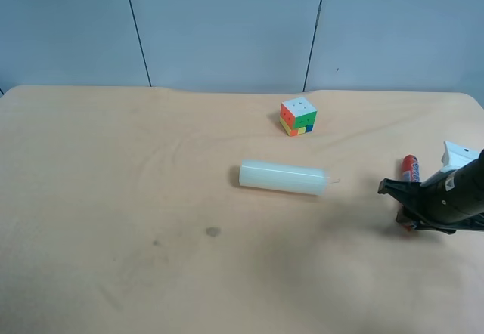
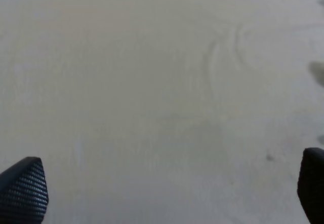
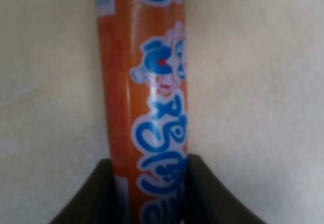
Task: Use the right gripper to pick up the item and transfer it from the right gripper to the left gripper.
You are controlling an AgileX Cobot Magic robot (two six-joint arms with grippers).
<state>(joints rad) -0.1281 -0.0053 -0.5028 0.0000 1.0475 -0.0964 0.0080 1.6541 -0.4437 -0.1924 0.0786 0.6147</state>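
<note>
The item is an orange-red sausage-shaped stick with blue print (image 1: 410,168), lying on the tan table near the exterior high view's right edge. The arm at that view's right carries my right gripper (image 1: 404,213), which sits low over the stick's near end. In the right wrist view the stick (image 3: 147,82) runs between the two dark fingers (image 3: 96,196), which press against both its sides; my right gripper (image 3: 149,188) is shut on it. My left gripper (image 2: 169,188) is open and empty over bare table; it is out of the exterior high view.
A white cylinder (image 1: 283,177) lies on its side at mid-table. A colourful puzzle cube (image 1: 298,115) stands behind it. A small dark stain (image 1: 212,232) marks the tabletop. A grey panelled wall stands behind the table.
</note>
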